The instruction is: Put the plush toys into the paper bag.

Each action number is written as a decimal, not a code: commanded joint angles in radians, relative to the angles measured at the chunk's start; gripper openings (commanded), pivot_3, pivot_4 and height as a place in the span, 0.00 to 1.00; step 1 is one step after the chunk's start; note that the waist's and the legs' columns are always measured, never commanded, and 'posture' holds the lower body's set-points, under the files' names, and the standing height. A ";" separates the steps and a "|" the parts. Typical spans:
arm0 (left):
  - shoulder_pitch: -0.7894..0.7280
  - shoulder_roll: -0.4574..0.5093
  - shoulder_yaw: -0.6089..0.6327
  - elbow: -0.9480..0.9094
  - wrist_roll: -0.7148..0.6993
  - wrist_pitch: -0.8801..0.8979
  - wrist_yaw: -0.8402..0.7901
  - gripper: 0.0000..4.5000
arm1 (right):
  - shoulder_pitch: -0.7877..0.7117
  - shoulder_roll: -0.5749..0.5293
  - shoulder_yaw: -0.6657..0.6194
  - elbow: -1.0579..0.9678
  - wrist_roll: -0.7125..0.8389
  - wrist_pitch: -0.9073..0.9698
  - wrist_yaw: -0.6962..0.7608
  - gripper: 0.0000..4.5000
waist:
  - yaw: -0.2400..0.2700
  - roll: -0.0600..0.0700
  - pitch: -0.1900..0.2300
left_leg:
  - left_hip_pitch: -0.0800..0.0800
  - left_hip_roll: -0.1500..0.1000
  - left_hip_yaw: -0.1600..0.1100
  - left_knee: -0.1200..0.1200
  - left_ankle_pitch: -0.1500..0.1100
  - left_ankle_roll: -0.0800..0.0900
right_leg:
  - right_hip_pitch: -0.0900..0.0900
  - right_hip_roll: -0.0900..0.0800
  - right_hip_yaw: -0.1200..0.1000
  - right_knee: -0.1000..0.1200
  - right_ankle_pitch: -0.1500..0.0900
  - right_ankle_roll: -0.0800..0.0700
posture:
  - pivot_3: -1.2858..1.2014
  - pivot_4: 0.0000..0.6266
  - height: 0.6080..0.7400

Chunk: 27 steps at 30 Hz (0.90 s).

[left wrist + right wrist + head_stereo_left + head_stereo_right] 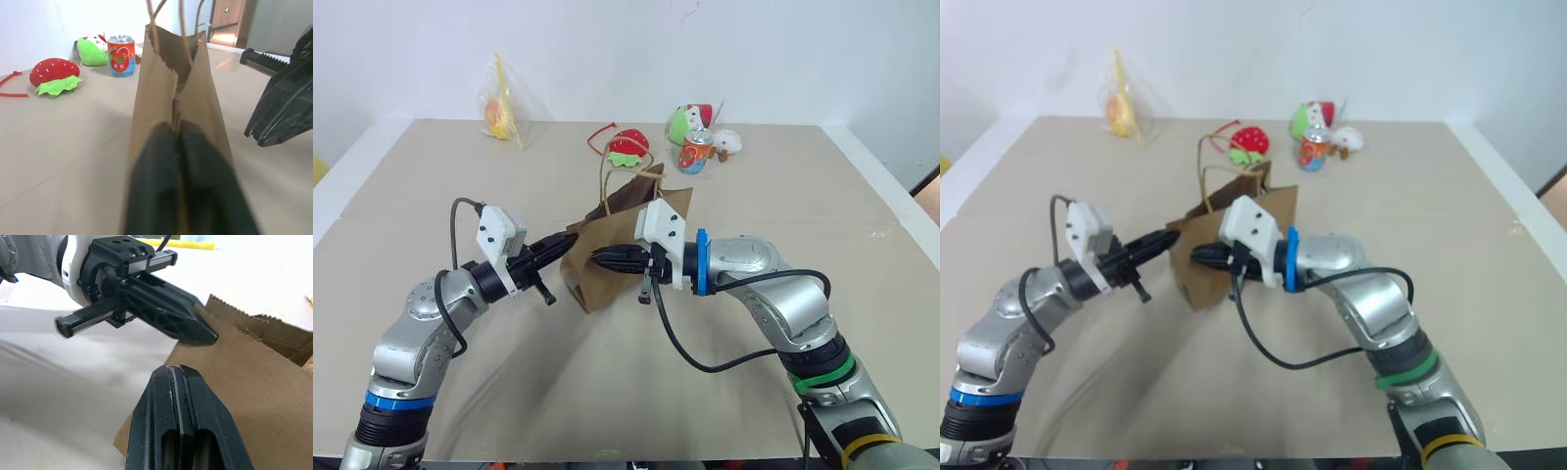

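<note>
Plush toys sit at the far edge of the table (431, 176): a red strawberry-shaped one with green leaves (628, 147) and a red loop cord, a green and red one (690, 119) behind a printed drink can (697, 153), and a small white one (728, 141) just beside the can; none of them is inside the paper bag (607, 250). The paper bag stands upright near the middle of the table, well apart from the toys, its mouth open at the top with thin cord handles (607, 181) rising above it. The left gripper (566, 245) has its two black fingers (181, 186) pressed together on the bag's near edge, pinching the folded paper just below the rim. The right gripper (604, 259) comes in from the other side at about the same height, its fingers (181, 431) pressed flat against each other with nothing between them, its tip against or just beside the bag's side panel; whether it touches I cannot tell. Off in the far left corner stands a clear plastic bag with yellow-orange contents (499, 108).
</note>
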 commanded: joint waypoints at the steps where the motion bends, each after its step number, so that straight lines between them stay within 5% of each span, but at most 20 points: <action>1: -0.023 0.012 -0.011 -0.006 0.032 -0.063 -0.040 0.03 | -0.002 -0.021 -0.031 -0.040 0.006 -0.019 0.021 0.00 | 0.000 0.000 0.000 | 0.000 0.000 0.000 0.000 0.000 0.000 | 0.000 0.000 0.000 0.000 0.000 0.000 | 0.52 0.24 1.00; 9: -0.050 0.042 -0.019 0.043 0.057 -0.144 -0.141 0.03 | -0.014 -0.176 -0.283 -0.054 0.298 0.141 0.178 0.00 | 0.001 0.000 0.000 | -0.001 -0.002 0.000 0.000 0.000 0.000 | 0.000 0.000 0.000 0.000 0.000 0.000 | 0.52 0.24 1.00; 13: -0.068 0.069 -0.008 0.085 0.045 -0.172 -0.215 0.00 | -0.066 -0.299 -0.399 0.018 0.408 0.216 0.275 0.18 | 0.002 0.000 0.000 | 0.000 -0.002 0.000 0.000 0.000 0.000 | 0.001 -0.001 0.000 0.000 0.000 0.000 | 0.52 0.24 1.00; 14: -0.083 0.079 -0.006 0.104 0.039 -0.184 -0.245 0.00 | -0.079 -0.329 -0.417 0.055 0.410 0.217 0.305 0.31 | 0.002 0.000 0.000 | 0.000 -0.002 0.000 0.000 0.000 0.000 | 0.000 -0.001 0.000 0.000 0.000 0.000 | 0.52 0.24 1.00; 20: -0.146 0.105 -0.006 0.177 0.041 -0.236 -0.335 0.00 | -0.097 -0.390 -0.421 0.139 0.358 0.138 0.374 0.67 | 0.001 0.000 0.000 | 0.000 -0.001 0.000 0.000 0.000 0.000 | 0.000 0.000 0.000 0.000 0.000 0.000 | 0.52 0.24 1.00; 23: -0.163 0.103 -0.008 0.202 0.048 -0.254 -0.356 0.00 | -0.095 -0.398 -0.409 0.152 0.344 0.111 0.381 0.95 | 0.000 0.001 0.000 | 0.000 -0.002 0.001 0.000 0.000 0.001 | 0.000 0.003 -0.001 0.000 0.000 -0.001 | 0.52 0.24 1.00; 27: -0.163 0.102 -0.018 0.231 0.087 -0.275 -0.343 0.00 | -0.079 -0.398 -0.398 0.145 0.323 0.087 0.383 0.99 | 0.000 0.001 0.000 | 0.000 -0.001 0.000 -0.001 0.000 0.001 | -0.001 0.002 0.000 0.000 0.000 -0.001 | 0.52 0.24 1.00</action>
